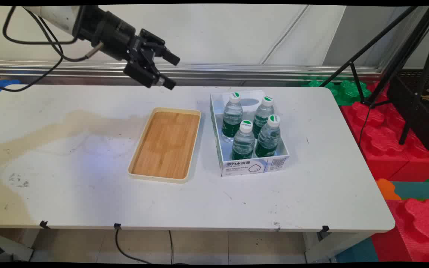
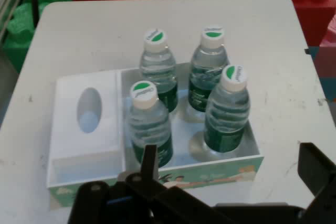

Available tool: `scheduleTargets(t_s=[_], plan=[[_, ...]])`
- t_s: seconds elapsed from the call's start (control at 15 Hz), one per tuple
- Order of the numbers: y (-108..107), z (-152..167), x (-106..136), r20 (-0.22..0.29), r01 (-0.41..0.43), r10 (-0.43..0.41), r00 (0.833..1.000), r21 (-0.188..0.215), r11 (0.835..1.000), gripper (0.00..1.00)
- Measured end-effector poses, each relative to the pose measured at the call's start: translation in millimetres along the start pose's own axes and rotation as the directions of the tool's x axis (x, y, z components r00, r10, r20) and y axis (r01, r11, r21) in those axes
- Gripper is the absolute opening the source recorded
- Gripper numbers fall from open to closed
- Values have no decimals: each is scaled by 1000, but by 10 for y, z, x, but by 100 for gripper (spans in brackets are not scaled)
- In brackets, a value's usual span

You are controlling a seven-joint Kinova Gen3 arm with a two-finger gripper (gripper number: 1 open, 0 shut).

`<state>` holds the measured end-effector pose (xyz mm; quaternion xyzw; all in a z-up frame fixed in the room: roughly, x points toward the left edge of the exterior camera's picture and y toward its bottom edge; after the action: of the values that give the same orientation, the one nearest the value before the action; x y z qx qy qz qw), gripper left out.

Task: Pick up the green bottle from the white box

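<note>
High over the bench's (image 1: 69, 178) far left, the gripper (image 1: 172, 71) hangs in the air, tilted down and to the right. Its fingers (image 1: 170, 58) are spread wide apart with nothing between them and touch nothing.

Nearest below it lies the tray (image 1: 166, 145), wood-bottomed with a pale rim, bare and flat on the bench. Just beside the tray, on its right, sits the box (image 1: 253, 165). Four bottles (image 1: 243, 139) stand upright in it, two by two, caps on. The gripper is well apart from both tray and box.

Now the split between the views. The main view gives the layout — tray and box side by side but not touching, the arm up near the wall, and the printed front of the box facing the near edge.

The hand view looks straight at the box (image 2: 220, 169) from the tray's side, and the tray drops out of sight. It shows the bottles (image 2: 149, 124) close up with green-and-white caps and green labels. It also shows the box's closed white section with an oval cut-out, plain to see at the left. The gripper (image 2: 229, 156) frames the bottom edge, with one finger rising at lower left and the other far off at the right.
</note>
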<state>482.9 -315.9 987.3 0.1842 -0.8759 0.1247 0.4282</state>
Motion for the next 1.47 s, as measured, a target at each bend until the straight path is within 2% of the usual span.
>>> scheduleTargets(t_s=[0.27,0.53,1.0,1.47], plan=[[150,280,-37,19,-24,24,1000,-40,999,100],[275,681,-85,41,-27,30,999,-62,998,100],[365,1369,-124,79,-40,47,996,-81,996,100],[348,2058,-145,107,-57,66,992,-88,995,100]])
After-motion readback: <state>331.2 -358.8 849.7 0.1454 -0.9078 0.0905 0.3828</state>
